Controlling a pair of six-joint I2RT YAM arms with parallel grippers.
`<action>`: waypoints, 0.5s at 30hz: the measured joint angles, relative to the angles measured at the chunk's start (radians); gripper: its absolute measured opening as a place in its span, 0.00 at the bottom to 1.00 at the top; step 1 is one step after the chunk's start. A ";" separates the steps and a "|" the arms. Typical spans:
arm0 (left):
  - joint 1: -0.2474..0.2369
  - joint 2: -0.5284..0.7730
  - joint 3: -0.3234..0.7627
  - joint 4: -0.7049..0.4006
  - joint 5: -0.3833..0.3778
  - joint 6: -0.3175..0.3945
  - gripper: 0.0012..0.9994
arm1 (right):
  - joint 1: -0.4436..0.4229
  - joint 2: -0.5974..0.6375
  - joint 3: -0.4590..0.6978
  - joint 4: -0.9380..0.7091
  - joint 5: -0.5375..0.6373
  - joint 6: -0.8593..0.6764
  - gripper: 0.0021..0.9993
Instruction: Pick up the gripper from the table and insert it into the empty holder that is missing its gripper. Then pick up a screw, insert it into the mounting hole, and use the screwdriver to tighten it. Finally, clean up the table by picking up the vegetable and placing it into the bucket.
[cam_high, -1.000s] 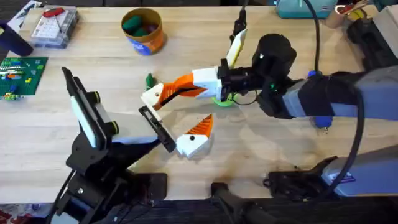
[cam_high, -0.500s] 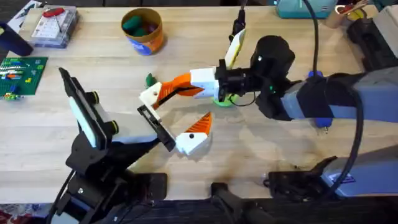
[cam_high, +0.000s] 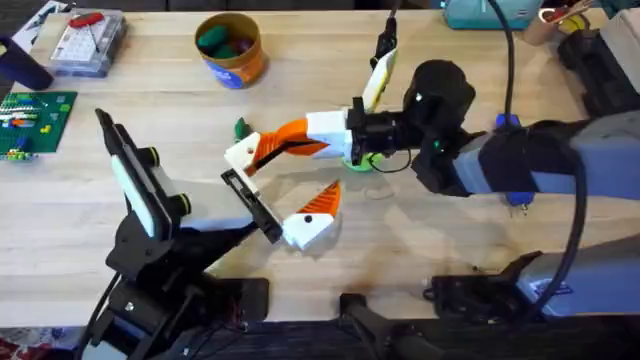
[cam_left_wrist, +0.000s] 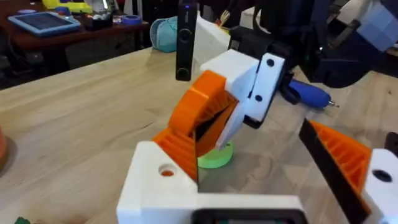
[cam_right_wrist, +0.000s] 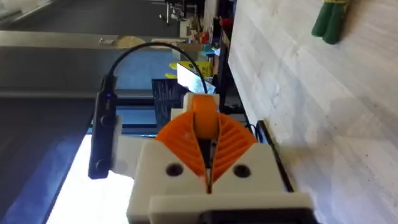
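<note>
Right gripper (cam_high: 276, 143), out over the middle of the table: pinched tight on the small orange gripper (cam_high: 258, 151). Seen from the right wrist, ribbed orange pads (cam_right_wrist: 233, 144) squeezed together with the orange gripper (cam_right_wrist: 204, 112) poking out between them. Low end of that orange gripper touching the white holder (cam_high: 241, 156), right at its pointed top. From the left wrist, same thing up close: orange gripper (cam_left_wrist: 181, 148) leaning down against the holder (cam_left_wrist: 155, 186), with the white fingers (cam_left_wrist: 261, 84) of the right gripper clamped higher up on it.

Holder fixed to one end of a black rail (cam_high: 252, 205). At the other end of the rail, a bigger white block (cam_high: 308, 231) with its own orange wedge (cam_high: 325, 203). Left gripper (cam_high: 281, 189) spread wide, nothing between its two sides, well above the table just in front of the right gripper.

Just behind the holder, tiny dark-green vegetable (cam_high: 240, 128), lying on the bare wood, touching nothing. Under the right gripper's wrist, a flat bright-green disc (cam_high: 360, 161). Farther right, blue screwdriver (cam_left_wrist: 308, 94) lying flat on the table, metal tip pointing away from the disc. At the far side of the table, well apart from all this, round orange bucket (cam_high: 243, 66), standing upright, with small coloured toys inside.
</note>
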 joint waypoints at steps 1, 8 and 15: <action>0.000 0.000 0.000 0.000 0.000 0.000 0.99 | 0.000 0.000 0.000 0.000 0.000 0.000 0.00; 0.000 0.000 0.000 0.000 0.005 -0.002 0.99 | 0.001 0.000 -0.012 0.010 0.004 0.000 0.00; 0.000 0.000 0.000 0.000 0.015 -0.004 0.99 | 0.002 -0.015 -0.030 0.018 0.015 0.000 0.00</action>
